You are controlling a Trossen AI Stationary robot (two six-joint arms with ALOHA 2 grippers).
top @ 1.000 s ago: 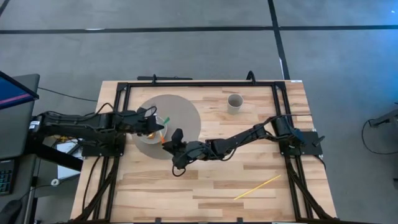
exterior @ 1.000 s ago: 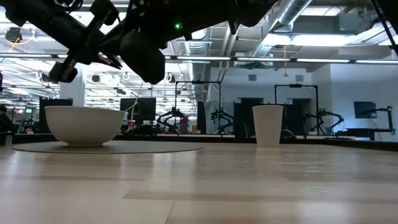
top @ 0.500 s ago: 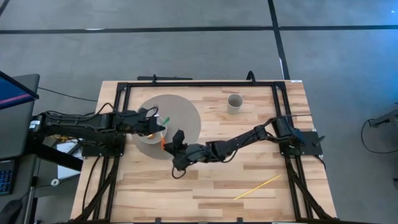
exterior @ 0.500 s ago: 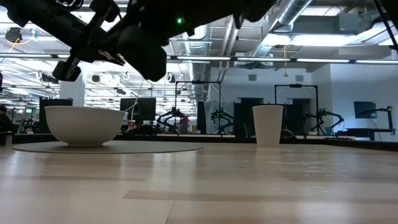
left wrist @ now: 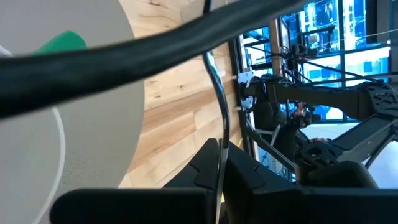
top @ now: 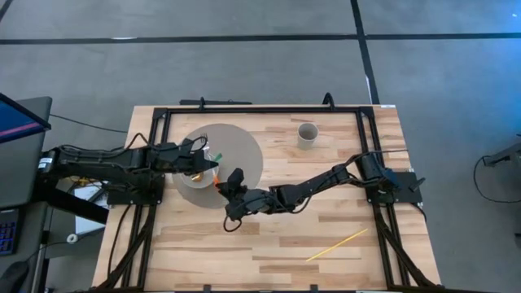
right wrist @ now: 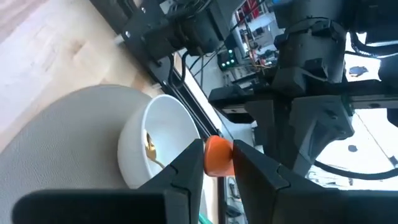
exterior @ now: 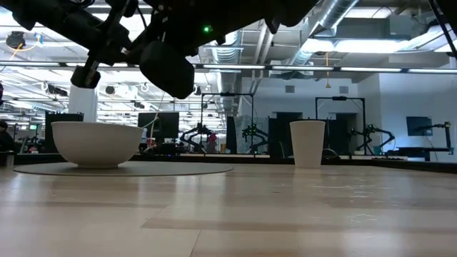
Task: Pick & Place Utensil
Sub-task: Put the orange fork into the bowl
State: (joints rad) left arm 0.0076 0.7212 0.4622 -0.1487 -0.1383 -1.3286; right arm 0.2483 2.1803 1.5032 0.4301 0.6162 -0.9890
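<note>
A white bowl (top: 195,171) (right wrist: 155,146) (exterior: 96,143) stands on a round grey mat (top: 240,155) at the table's left. My right gripper (top: 220,184) (right wrist: 217,163) reaches to the bowl's near right rim and is shut on the orange end of a utensil (right wrist: 217,155). A gold part (right wrist: 150,148) lies inside the bowl. My left gripper (top: 201,161) (left wrist: 219,163) is shut above the bowl. A thin dark line runs out between its fingertips; whether it is held, I cannot tell. A green tip (top: 217,156) (left wrist: 62,43) shows by the bowl. My right gripper pinches the utensil's orange end (right wrist: 219,148) between its two fingertips, coming nearly level from the table's right near side. The end is lifted above the bowl's rim; its other part runs toward my left gripper's fingertips.
A paper cup (top: 307,134) (exterior: 307,143) stands at the far right of centre. A thin yellow stick (top: 335,244) lies near the front right. The black frame rails (top: 260,108) border the wooden table (top: 326,220).
Both grippers have stayed over the bowl and tipped a little in place. My right gripper keeps its hold on the orange end.
</note>
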